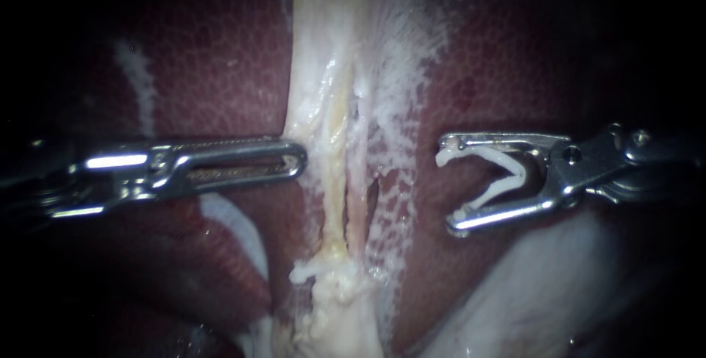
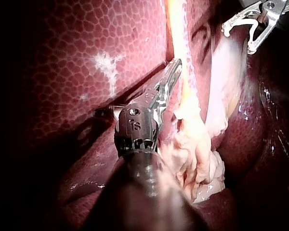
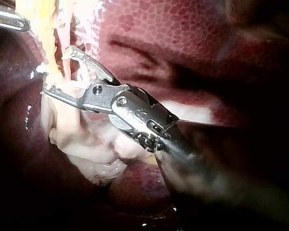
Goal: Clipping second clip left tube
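Note:
Two pale tubes run down the middle of the endoscope view, a yellowish left tube (image 1: 334,130) and a whiter right tube (image 1: 360,181), wrapped in frayed white tissue. A small white clip (image 1: 305,271) sits across the left tube lower down. My right instrument (image 1: 447,185) stands clear to the right of the tubes. Its jaws are spread wide, and a white V-shaped clip (image 1: 494,174) seated between them touches both. My left instrument (image 1: 300,159) lies level, jaws together, its tip against the left edge of the pale strand.
Dark red mottled liver (image 1: 220,71) lies on both sides of the tubes. A pale smooth mass (image 1: 515,292) fills the lower right. Ragged whitish tissue (image 2: 197,159) bunches where the tubes end, below both my instruments.

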`<move>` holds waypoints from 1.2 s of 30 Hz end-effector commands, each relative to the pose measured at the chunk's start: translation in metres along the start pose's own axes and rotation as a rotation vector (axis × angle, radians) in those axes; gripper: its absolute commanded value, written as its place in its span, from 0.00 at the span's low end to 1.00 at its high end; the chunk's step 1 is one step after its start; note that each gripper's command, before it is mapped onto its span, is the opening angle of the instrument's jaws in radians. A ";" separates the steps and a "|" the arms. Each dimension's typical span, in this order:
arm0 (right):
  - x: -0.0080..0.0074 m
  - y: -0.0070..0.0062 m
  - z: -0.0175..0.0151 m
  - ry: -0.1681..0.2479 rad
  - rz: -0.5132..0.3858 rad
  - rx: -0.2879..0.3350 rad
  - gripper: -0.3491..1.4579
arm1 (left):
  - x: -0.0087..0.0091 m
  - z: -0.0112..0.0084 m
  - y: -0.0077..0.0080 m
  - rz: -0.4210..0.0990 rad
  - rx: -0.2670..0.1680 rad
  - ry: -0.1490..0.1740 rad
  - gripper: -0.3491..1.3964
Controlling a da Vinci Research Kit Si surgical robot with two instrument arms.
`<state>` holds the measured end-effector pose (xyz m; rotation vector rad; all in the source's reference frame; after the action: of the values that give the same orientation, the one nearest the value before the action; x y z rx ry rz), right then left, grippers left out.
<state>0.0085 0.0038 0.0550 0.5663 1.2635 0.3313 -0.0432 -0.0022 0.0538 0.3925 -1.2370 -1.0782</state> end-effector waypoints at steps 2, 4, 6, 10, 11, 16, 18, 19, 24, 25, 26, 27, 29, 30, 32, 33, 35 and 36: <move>-0.0001 0.0000 0.0000 0.000 0.000 0.000 0.52 | -0.0001 -0.0001 0.0000 0.000 0.001 0.000 0.00; -0.0002 0.0000 0.0002 0.000 -0.001 -0.001 0.52 | -0.0004 -0.0002 0.0000 -0.002 0.002 0.001 0.00; -0.0005 0.0000 0.0008 0.000 -0.004 -0.001 0.52 | -0.0012 -0.0007 0.0002 -0.007 0.006 0.004 0.00; -0.0017 -0.0001 0.0025 0.001 0.005 0.014 0.52 | -0.0035 -0.0020 0.0005 -0.020 0.004 0.009 0.00; -0.0020 -0.0002 0.0029 0.002 0.009 0.018 0.52 | -0.0041 -0.0023 0.0005 -0.024 0.002 0.003 0.00; -0.0040 -0.0002 0.0056 0.003 0.059 0.029 0.52 | -0.0063 -0.0038 0.0000 -0.033 0.005 -0.024 0.00; -0.0049 -0.0002 0.0067 0.002 0.076 0.034 0.52 | -0.0068 -0.0042 -0.0005 -0.030 0.006 -0.030 0.00; -0.0051 -0.0002 0.0070 0.002 0.080 0.036 0.52 | -0.0069 -0.0043 -0.0007 -0.031 0.006 -0.030 0.00; -0.0070 -0.0002 0.0098 0.001 0.125 0.051 0.52 | -0.0072 -0.0045 -0.0017 -0.026 0.004 -0.036 0.00; -0.0073 -0.0002 0.0103 0.001 0.128 0.055 0.52 | -0.0072 -0.0045 -0.0018 -0.026 0.004 -0.036 0.00; -0.0076 -0.0003 0.0110 0.000 0.137 0.057 0.52 | -0.0072 -0.0045 -0.0018 -0.026 0.004 -0.036 0.00; -0.0078 -0.0003 0.0115 0.000 0.141 0.059 0.52 | -0.0072 -0.0046 -0.0019 -0.026 0.004 -0.036 0.00; -0.0082 -0.0004 0.0125 -0.001 0.143 0.065 0.52 | -0.0072 -0.0046 -0.0019 -0.026 0.003 -0.036 0.00; -0.0084 -0.0004 0.0129 -0.001 0.147 0.067 0.52 | -0.0072 -0.0046 -0.0019 -0.026 0.003 -0.036 0.00; -0.0087 -0.0004 0.0137 -0.001 0.150 0.068 0.52 | -0.0072 -0.0047 -0.0020 -0.026 0.003 -0.037 0.00; -0.0088 -0.0004 0.0140 -0.002 0.149 0.071 0.52 | -0.0072 -0.0047 -0.0020 -0.026 0.003 -0.037 0.00; -0.0092 -0.0002 0.0146 -0.002 0.146 0.072 0.52 | -0.0072 -0.0047 -0.0022 -0.026 0.003 -0.037 0.00; -0.0093 -0.0001 0.0148 -0.002 0.145 0.074 0.52 | -0.0072 -0.0047 -0.0022 -0.026 0.002 -0.037 0.00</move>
<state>0.0201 -0.0045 0.0654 0.7241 1.2393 0.4051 -0.0395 0.0013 0.0464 0.3934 -1.2690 -1.1107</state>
